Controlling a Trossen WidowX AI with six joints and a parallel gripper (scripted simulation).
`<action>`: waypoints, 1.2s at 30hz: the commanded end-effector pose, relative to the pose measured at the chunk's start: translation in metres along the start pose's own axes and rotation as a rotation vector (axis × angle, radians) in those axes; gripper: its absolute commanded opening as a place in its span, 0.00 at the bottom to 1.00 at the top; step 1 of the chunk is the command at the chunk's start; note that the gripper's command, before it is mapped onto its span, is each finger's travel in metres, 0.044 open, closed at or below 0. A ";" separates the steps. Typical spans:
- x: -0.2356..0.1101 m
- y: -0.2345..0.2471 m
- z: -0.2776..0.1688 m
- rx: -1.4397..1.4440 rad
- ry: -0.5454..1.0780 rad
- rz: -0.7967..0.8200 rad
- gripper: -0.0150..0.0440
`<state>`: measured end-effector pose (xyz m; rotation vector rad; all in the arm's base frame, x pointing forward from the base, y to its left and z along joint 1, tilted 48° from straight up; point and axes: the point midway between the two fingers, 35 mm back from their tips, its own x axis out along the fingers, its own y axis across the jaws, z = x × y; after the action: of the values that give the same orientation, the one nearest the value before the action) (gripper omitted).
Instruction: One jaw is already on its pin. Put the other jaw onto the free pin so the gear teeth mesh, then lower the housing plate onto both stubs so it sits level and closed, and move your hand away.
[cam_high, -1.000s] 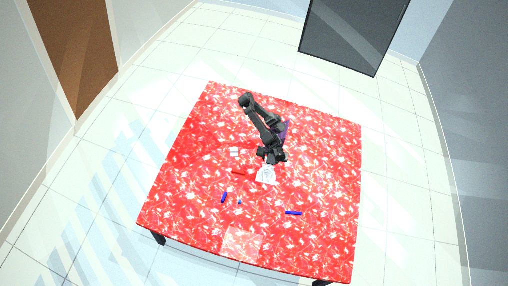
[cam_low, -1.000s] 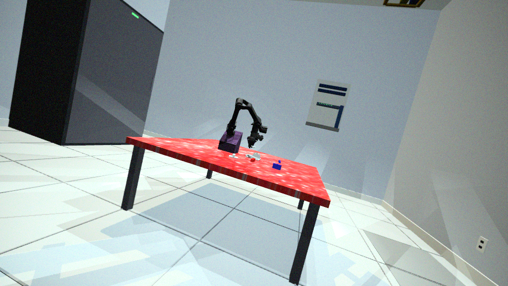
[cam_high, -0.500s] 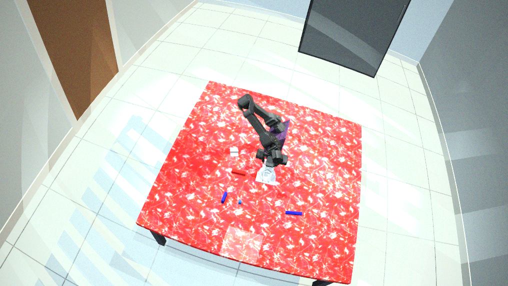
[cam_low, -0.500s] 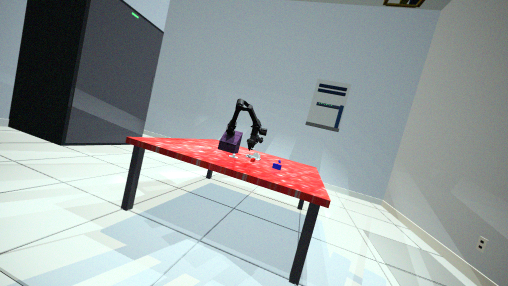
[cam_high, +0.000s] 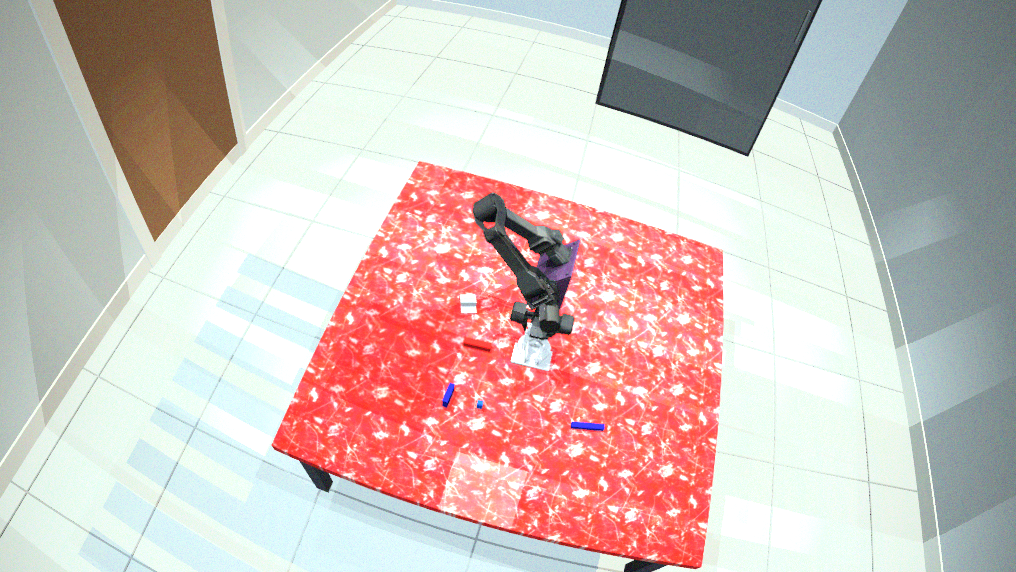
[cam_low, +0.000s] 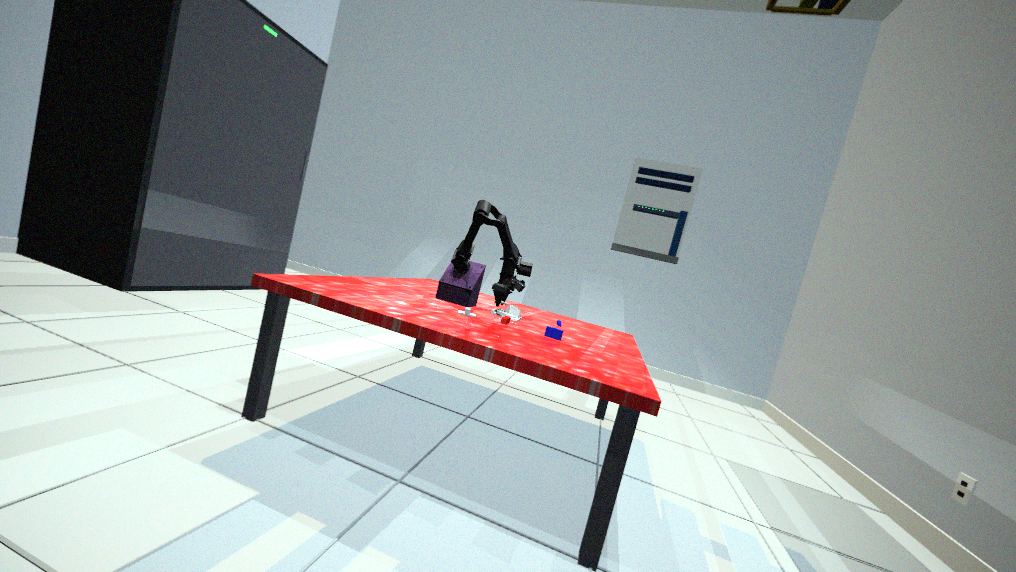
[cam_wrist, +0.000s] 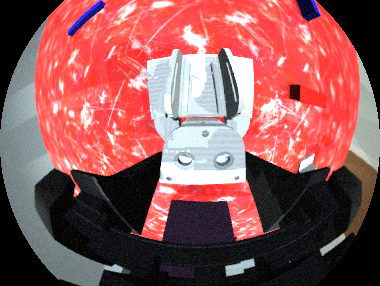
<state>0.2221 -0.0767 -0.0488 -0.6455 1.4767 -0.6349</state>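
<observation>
My gripper (cam_wrist: 202, 155) (cam_high: 538, 336) (cam_low: 497, 304) is shut on the light grey housing plate (cam_wrist: 202, 172), seen in the wrist view with two round holes side by side. The plate is held over the near part of the white base (cam_wrist: 158, 92) (cam_high: 542, 364). Two long jaws, the left jaw (cam_wrist: 176, 90) and the darker right jaw (cam_wrist: 230, 85), stand apart and roughly parallel beyond the plate. White shows through both holes. The plate hides the gear teeth, pins and stubs; whether it touches the stubs cannot be told.
A small white stand (cam_high: 467, 304) (cam_low: 467, 311) (cam_wrist: 306, 164) and a red bar (cam_high: 477, 346) (cam_low: 505, 320) (cam_wrist: 312, 96) lie to one side. Blue bars (cam_high: 448, 395) (cam_high: 587, 426) and a small blue cube (cam_high: 479, 404) lie farther out. The arm stands on a purple box (cam_low: 458, 285).
</observation>
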 end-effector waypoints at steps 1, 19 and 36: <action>0.009 0.000 -0.004 -0.012 0.012 -0.007 0.85; 0.016 -0.001 -0.005 -0.012 0.013 -0.009 0.85; 0.019 -0.001 -0.005 -0.020 0.013 -0.009 0.85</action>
<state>0.2179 -0.0900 -0.0599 -0.6577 1.4883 -0.6343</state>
